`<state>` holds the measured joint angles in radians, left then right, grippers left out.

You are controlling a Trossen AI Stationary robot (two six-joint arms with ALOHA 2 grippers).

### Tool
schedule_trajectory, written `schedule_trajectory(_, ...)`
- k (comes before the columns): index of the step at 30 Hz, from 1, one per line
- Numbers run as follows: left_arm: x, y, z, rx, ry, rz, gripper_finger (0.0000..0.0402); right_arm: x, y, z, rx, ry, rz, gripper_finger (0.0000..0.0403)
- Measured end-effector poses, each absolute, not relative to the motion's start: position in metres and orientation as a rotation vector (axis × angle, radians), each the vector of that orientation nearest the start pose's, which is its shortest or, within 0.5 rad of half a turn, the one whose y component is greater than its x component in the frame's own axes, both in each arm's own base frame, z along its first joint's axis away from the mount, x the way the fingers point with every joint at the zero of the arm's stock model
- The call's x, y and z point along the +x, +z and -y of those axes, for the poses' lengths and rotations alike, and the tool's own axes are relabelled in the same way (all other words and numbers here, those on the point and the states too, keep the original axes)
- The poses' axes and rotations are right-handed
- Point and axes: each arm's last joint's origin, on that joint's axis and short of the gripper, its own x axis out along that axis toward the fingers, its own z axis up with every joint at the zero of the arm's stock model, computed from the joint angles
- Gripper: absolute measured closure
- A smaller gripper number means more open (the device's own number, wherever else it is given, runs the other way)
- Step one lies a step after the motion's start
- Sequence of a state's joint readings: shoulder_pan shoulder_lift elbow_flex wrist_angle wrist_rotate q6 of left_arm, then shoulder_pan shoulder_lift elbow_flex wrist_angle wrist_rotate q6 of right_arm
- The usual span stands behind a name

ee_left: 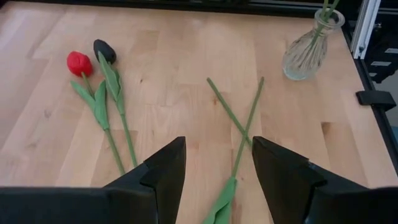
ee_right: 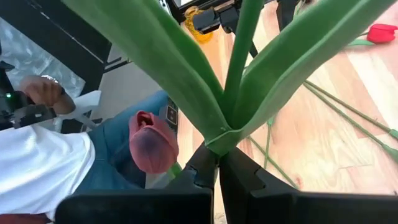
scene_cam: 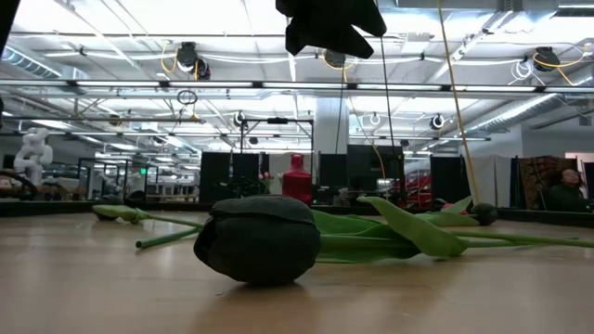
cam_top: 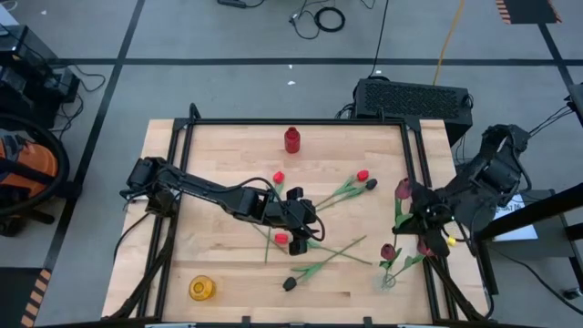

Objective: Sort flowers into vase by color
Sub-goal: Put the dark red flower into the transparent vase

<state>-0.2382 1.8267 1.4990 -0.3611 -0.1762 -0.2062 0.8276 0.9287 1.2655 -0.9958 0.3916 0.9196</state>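
A maroon tulip is held by the right gripper at the right edge of the table. The fingers are pressed together on the green stem just below the place where the leaves fork, and the stem's long axis runs straight out from the fingers. In the high view this gripper is seen above the table's right rail, and the glass vase, which already holds two maroon flowers, stands near it toward the front edge. The coming move is judged to depend on this: the vase lies to the front of the held stem, so the stem would have to be turned upright over the narrow mouth. The flowers already inside could be caught by the hanging leaves.

The left gripper hangs over the middle of the table with its fingers apart and nothing between them. Two crossed stems lie directly ahead of it, with a red tulip and a black tulip farther off to the side. More flowers are scattered between the two arms. A red vase stands at the back and a yellow vase at the front left, both well apart from the right gripper. A seated person is seen beyond the table in the right wrist view.
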Motion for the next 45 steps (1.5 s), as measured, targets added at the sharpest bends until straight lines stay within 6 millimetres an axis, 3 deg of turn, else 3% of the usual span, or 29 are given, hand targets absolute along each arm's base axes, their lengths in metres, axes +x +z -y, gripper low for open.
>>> schedule_trajectory(4, 0.402, 0.276, 0.092, -0.062, 0.016, -0.676, 0.0210, 0.109, 0.390, -0.110, 0.489, 0.111, -0.676, 0.0402)
schedule_trajectory(15, 0.402, 0.276, 0.092, -0.078, 0.022, -0.675, 0.0210, 0.102, 0.351, -0.130, 0.480, 0.064, -0.732, 0.0400)
schedule_trajectory(34, 0.402, 0.276, 0.092, -0.074, 0.032, -0.672, 0.0210, 0.105, 0.341, -0.140, 0.445, 0.046, -0.752, 0.0395)
schedule_trajectory(39, 0.402, 0.276, 0.092, -0.074, 0.032, -0.672, 0.0210, 0.107, 0.336, -0.145, 0.437, 0.061, -0.808, 0.0369)
schedule_trajectory(45, 0.402, 0.276, 0.092, -0.074, 0.032, -0.672, 0.0210, 0.106, 0.335, -0.144, 0.436, 0.044, -0.826, 0.0304)
